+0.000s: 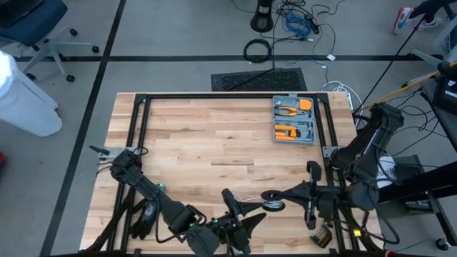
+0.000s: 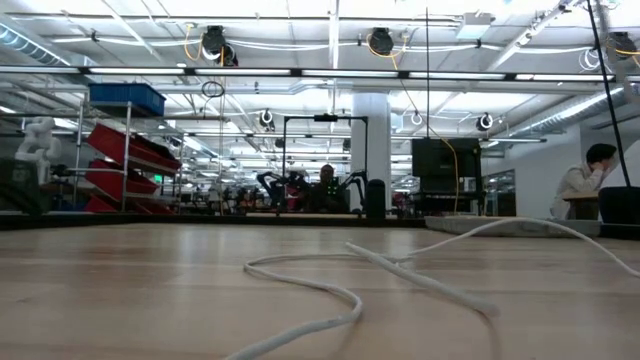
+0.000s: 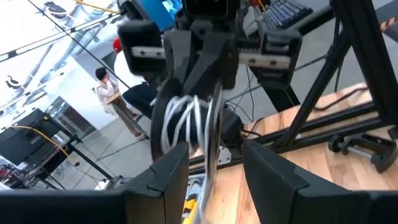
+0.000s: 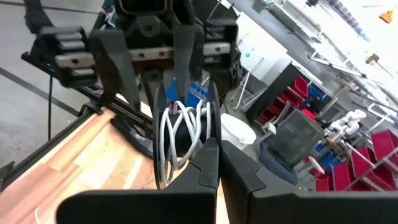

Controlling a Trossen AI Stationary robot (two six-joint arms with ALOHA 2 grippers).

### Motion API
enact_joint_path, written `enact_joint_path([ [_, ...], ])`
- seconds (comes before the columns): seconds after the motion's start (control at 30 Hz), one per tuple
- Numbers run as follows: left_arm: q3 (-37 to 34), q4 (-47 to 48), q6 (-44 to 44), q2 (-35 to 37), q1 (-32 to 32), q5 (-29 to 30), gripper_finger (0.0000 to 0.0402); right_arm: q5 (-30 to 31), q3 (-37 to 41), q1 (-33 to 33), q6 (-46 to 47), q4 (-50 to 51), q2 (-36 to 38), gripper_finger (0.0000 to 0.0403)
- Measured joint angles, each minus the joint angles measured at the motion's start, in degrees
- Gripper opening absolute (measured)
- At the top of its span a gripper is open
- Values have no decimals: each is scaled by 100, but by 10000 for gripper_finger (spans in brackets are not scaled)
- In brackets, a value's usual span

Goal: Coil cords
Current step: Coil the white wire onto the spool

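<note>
The white cord is partly wound into a small coil (image 4: 180, 127), held up above the table near its front edge (image 1: 271, 200). The rest of the cord (image 2: 330, 290) lies slack in loops on the wood. My right gripper (image 4: 214, 149) reaches in level from the table's right and is shut on the coil's spool. My left gripper (image 3: 214, 155) faces it from the left, level and open, with both fingers to the left of the coil. My right gripper pinches the rim of one black side disc of the coil's spool between its two shut fingers. It comes in level from the table's right. The coil stands on edge, lifted clear of the table. My left gripper's fingers stand close beside the coil (image 3: 186, 124); whether they touch it cannot be told.
A grey tray of orange-handled tools (image 1: 294, 120) sits at the table's far right. A black frame rail (image 1: 214, 96) runs along the far edge and down both sides. Beyond the table lie a floor mat (image 1: 258, 78) and a black cable ring (image 1: 257, 50).
</note>
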State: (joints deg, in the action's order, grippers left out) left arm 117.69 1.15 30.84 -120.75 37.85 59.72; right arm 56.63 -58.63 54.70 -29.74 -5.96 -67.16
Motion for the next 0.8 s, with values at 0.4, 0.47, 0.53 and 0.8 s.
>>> enact_joint_path([
  [0.4, 0, -11, 10, 0, -44, 2, 152, -442, 0, -259, 208, -21, -11, 0],
  [0.47, 0, -21, 10, 0, -37, 2, 140, -436, 0, -265, 230, -25, -11, 0],
  [0.53, 0, -25, 10, 0, -36, -16, 122, -431, 0, -265, 229, -23, -11, 0],
  [0.8, 0, -18, -51, 0, -88, -118, 44, -427, 0, -314, 246, -25, -69, 0],
])
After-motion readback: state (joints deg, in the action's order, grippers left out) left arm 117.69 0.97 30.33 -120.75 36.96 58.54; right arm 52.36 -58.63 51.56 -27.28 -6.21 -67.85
